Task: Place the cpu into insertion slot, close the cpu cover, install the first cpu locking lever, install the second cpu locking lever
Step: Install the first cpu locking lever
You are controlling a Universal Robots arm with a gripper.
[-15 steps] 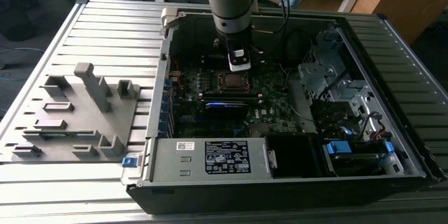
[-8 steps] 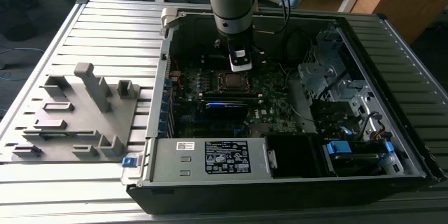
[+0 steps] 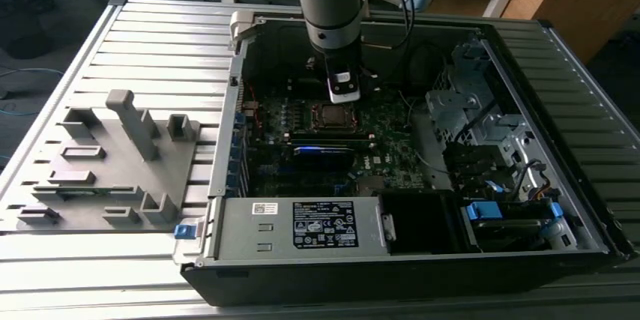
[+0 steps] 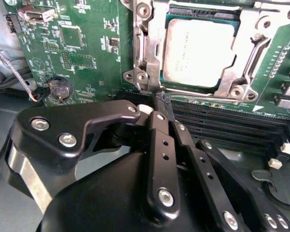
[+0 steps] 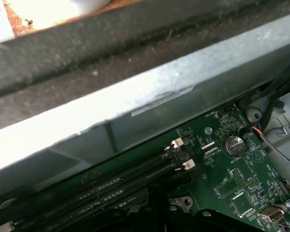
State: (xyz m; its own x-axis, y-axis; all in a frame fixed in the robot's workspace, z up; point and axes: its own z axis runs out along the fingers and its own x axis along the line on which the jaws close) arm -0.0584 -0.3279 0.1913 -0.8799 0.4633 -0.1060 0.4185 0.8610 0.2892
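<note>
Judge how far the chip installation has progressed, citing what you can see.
Done: the chip sits in its socket, with the metal cover frame lying down around it. In hand: nothing; the tool is shut and empty beside the socket. Whether either locking lever is latched cannot be told.

The cpu [image 4: 199, 52], a flat square chip with a dull silver-grey top, is seen seated flat in the insertion slot [image 4: 203, 17] in the second wrist view. The cpu cover [image 4: 241, 58], a thin silvery metal frame with a large square window, is laid down around the chip, its edges overlapping the chip's border. In the exterior view the insertion slot [image 3: 331, 115] is located on the green board inside the open computer case.
</note>
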